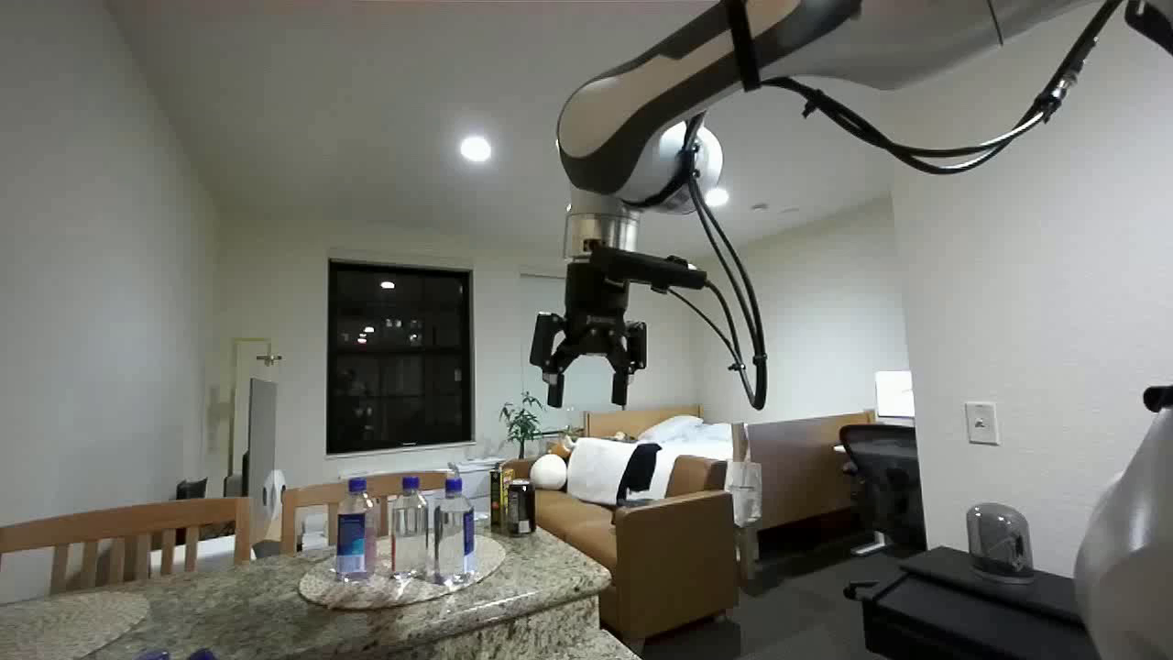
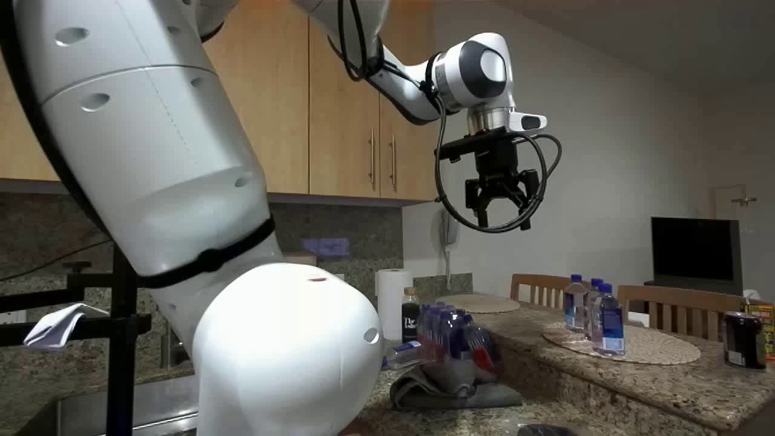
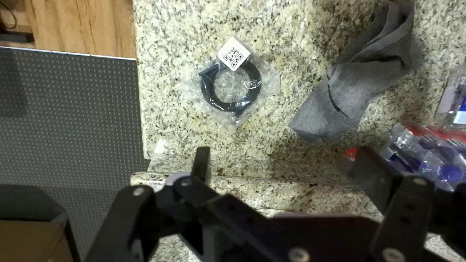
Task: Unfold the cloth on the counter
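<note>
A grey cloth (image 3: 349, 87) with a short dark stripe lies bunched and folded over on the speckled stone counter (image 3: 171, 32), towards the right of the wrist view. In an exterior view the same cloth (image 2: 490, 396) sits in loose folds in front of the bottle pack; its underlayers are hidden. My gripper (image 3: 283, 154) hangs high above the counter, well clear of the cloth. Its fingers (image 1: 554, 390) point down and stand wide apart, with only air between them. In both exterior views the gripper (image 2: 504, 223) is open and holds nothing.
A bagged black cable coil (image 3: 208, 89) lies beside the cloth. Shrink-wrapped bottles (image 2: 454, 333) stand close behind it. On the raised ledge (image 1: 229, 605), several bottles stand on a round mat (image 1: 321, 587) near a dark can (image 1: 521, 509). A paper towel roll (image 2: 392, 303) stands by the wall.
</note>
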Controlling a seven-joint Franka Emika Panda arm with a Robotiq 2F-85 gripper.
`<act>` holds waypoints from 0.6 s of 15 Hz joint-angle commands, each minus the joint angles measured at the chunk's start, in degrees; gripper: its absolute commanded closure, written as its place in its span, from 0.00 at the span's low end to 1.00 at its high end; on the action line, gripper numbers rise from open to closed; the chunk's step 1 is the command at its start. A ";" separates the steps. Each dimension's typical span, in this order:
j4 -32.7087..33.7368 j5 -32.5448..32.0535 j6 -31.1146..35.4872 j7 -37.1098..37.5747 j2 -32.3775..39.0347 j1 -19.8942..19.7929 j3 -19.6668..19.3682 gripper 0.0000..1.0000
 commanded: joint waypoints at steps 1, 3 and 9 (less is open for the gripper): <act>0.14 -0.03 -0.14 0.01 0.05 0.04 -0.04 0.00; 0.14 -0.03 -0.14 0.01 0.05 0.04 -0.04 0.00; -0.65 0.68 2.05 0.16 0.75 1.01 0.80 0.00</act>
